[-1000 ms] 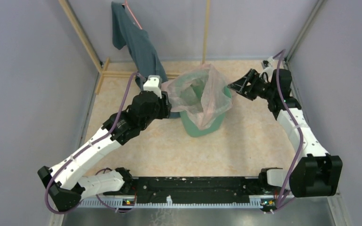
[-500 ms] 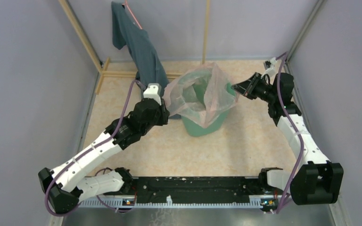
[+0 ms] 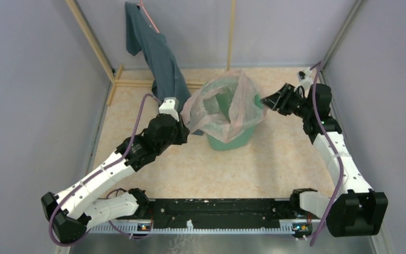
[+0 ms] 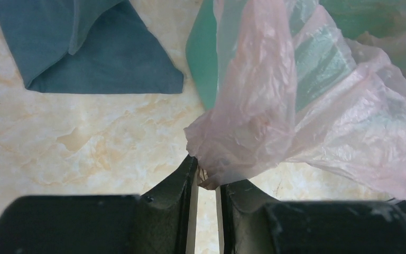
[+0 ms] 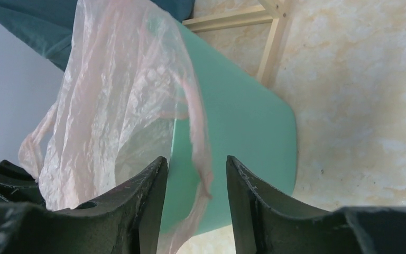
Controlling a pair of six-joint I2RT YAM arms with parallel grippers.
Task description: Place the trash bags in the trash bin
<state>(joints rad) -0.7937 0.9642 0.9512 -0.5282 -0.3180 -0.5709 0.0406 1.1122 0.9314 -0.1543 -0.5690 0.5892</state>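
Note:
The pale pink trash bag (image 3: 223,105) is draped over the mouth of the mint-green trash bin (image 3: 231,138). Its film hangs outside the bin's left side. My left gripper (image 3: 186,123) is at the bin's left, shut on the bag's lower left edge (image 4: 243,137). The pinch shows in the left wrist view (image 4: 207,179). My right gripper (image 3: 266,100) is at the bin's right rim and is open. In the right wrist view (image 5: 195,182) a loose strip of the bag (image 5: 198,143) hangs between the spread fingers, in front of the bin wall (image 5: 243,132).
A dark teal cloth (image 3: 158,53) hangs from a wooden frame (image 3: 92,39) at the back left, and its end lies on the floor by the bin (image 4: 100,63). Grey walls close both sides. The black base rail (image 3: 217,211) runs along the near edge.
My left gripper has pulled the bag's left edge down and toward the near left, stretching the film wider. My right gripper has shifted slightly at the bin's right rim.

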